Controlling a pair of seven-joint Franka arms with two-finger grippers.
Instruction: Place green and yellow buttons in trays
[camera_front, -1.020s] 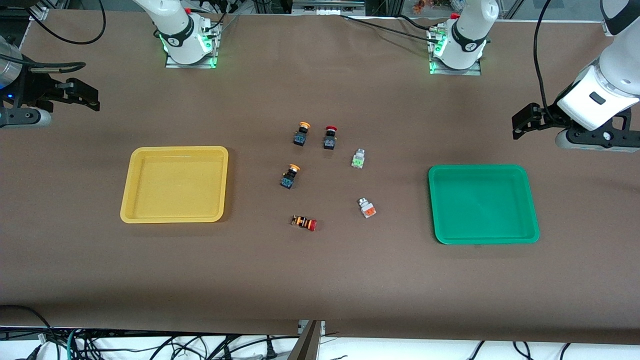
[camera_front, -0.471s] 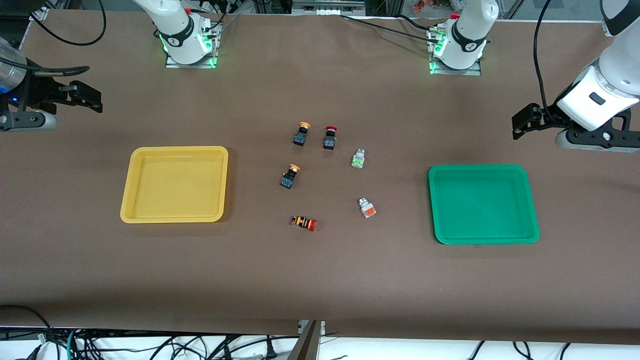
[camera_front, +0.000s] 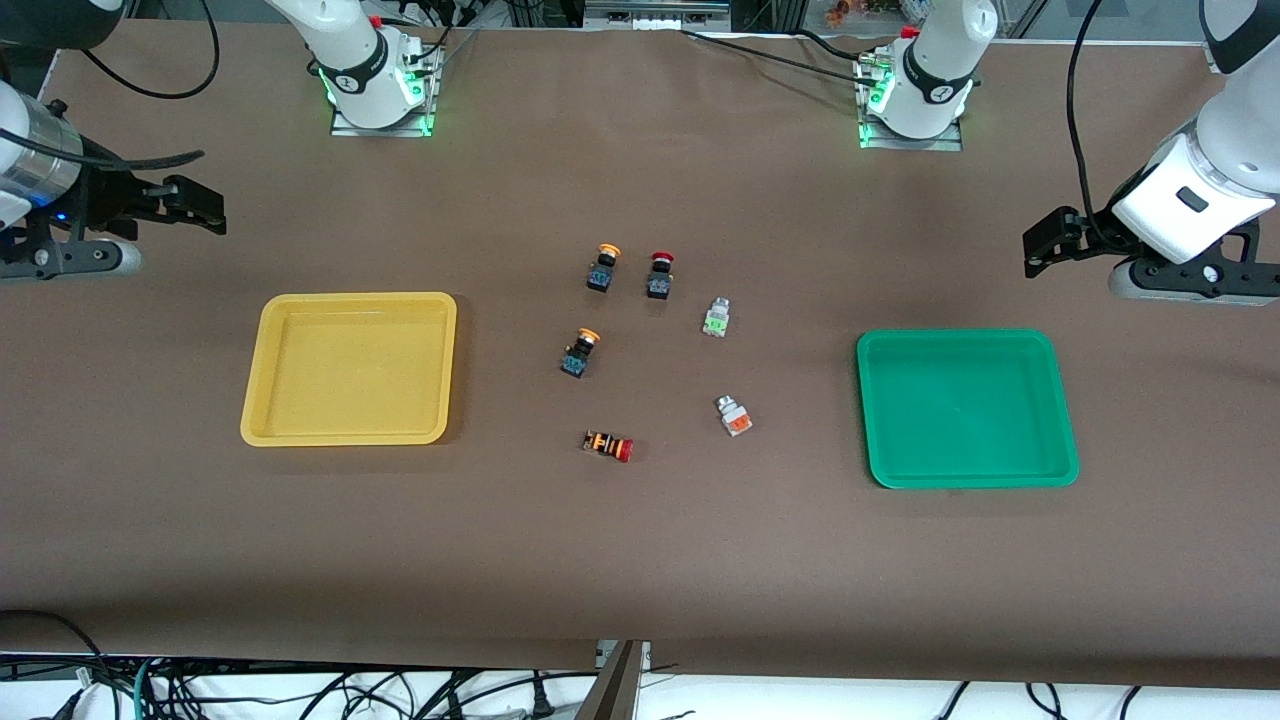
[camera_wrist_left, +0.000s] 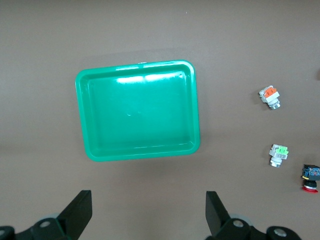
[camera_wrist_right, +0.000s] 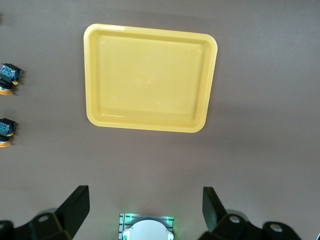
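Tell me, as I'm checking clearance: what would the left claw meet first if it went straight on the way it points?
Probably the green tray: the open left claw points down at it, nothing between. Depth is unclear.

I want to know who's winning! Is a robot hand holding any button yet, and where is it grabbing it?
Neither. The left gripper and right gripper are both open and hold nothing.
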